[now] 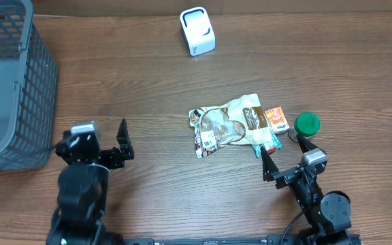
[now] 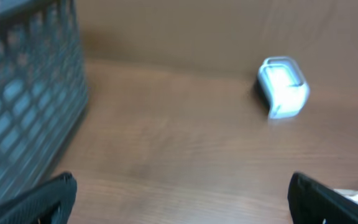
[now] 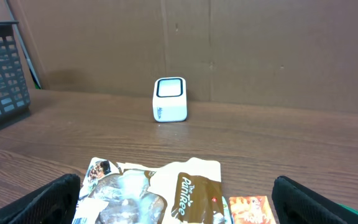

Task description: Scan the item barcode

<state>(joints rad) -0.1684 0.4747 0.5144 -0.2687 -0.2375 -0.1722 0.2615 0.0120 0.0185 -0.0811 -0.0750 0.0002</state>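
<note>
A wooden table (image 1: 148, 82) is seen filling the overhead view, its dark brown surface marked by grain that runs from left to right and by faint plank lines. Along the far edge, the table is closed off by a brown board wall (image 3: 260, 50), which looks like cardboard. 2 vertical creases are seen in this board in the right wrist view, near its middle. The scene is lit evenly and softly; only pale shadows are cast on the wood, and a dimmer patch is seen low on the board toward the left.
</note>
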